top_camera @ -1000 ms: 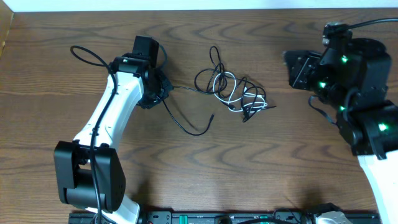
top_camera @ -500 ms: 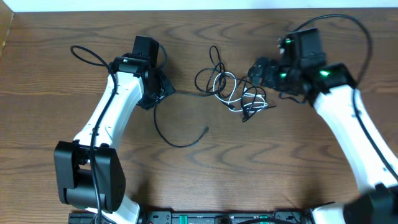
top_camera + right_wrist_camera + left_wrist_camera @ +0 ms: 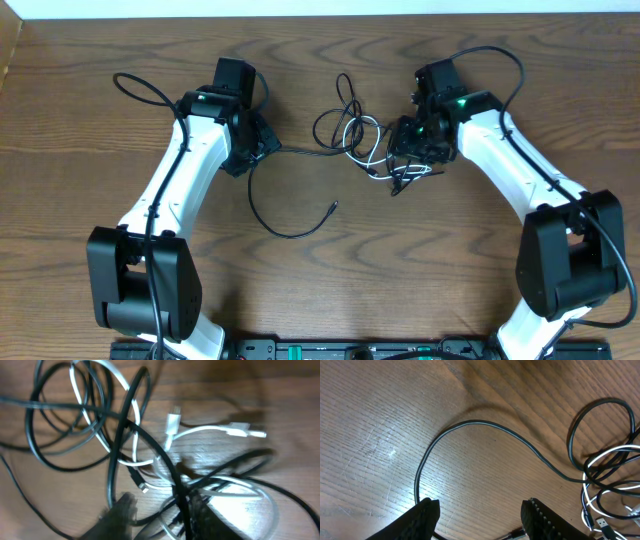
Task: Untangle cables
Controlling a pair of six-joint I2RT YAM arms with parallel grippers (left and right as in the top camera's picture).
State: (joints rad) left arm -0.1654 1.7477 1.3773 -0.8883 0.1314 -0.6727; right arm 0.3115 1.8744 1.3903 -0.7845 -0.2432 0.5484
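Observation:
The cables lie as one tangle [image 3: 372, 150] at mid-table, black loops wound with a white cord [image 3: 362, 152]. One black cable [image 3: 262, 215] trails left from it, passes under my left gripper [image 3: 262, 143] and curls round to a free plug [image 3: 333, 207]. In the left wrist view that gripper [image 3: 480, 521] is open; the black cable [image 3: 485, 424] lies on the wood ahead of it, ungripped. My right gripper [image 3: 408, 142] sits on the tangle's right side. In the blurred right wrist view its jaws [image 3: 160, 516] stand narrowly open with wood visible between them and black and white strands [image 3: 172, 420] crossing the gap.
The left arm's own thick wire [image 3: 140, 90] loops at the back left. A black rail [image 3: 350, 350] runs along the front edge. The table's far edge [image 3: 320, 16] lies just behind both arms.
The right arm swung in from the far right onto the tangle, its jaws widening then narrowing. The left gripper opened and let go of the black cable, whose loose end curled leftward.

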